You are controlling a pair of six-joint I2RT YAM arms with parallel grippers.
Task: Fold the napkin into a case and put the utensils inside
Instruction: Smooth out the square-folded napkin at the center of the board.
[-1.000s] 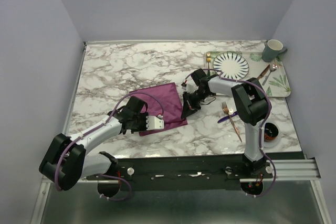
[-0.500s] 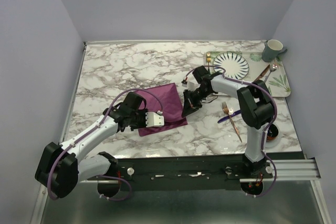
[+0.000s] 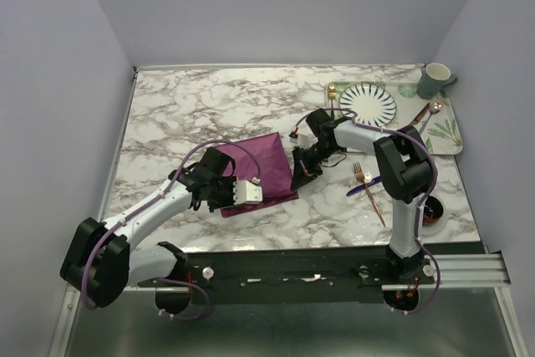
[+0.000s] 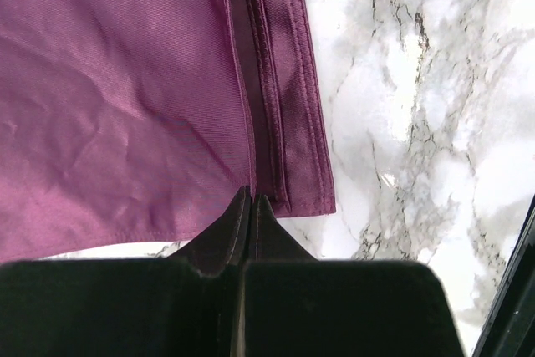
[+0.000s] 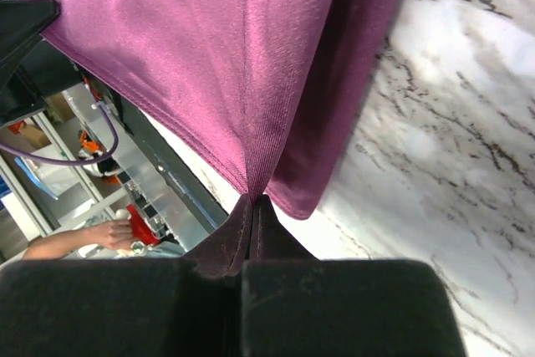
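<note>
Your left tool (image 4: pixel 251 205) and right tool (image 5: pixel 253 204) are each clenched on an edge of the napkin (image 3: pixel 261 165), which lies partly folded mid-worktop (image 3: pixel 192 114). Pull unevenly and the slick cloth could slip out. The folded hem might also drag open.

Plum-purple napkin (image 3: pixel 266 156), partly folded, one edge doubled; copper fork (image 3: pixel 374 201) and dark blue knife (image 3: pixel 356 191) crossed to its right.

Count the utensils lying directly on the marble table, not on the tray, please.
2. A copper fork and a dark blue knife lie crossed, right of the purple napkin. Others may be hidden.
</note>
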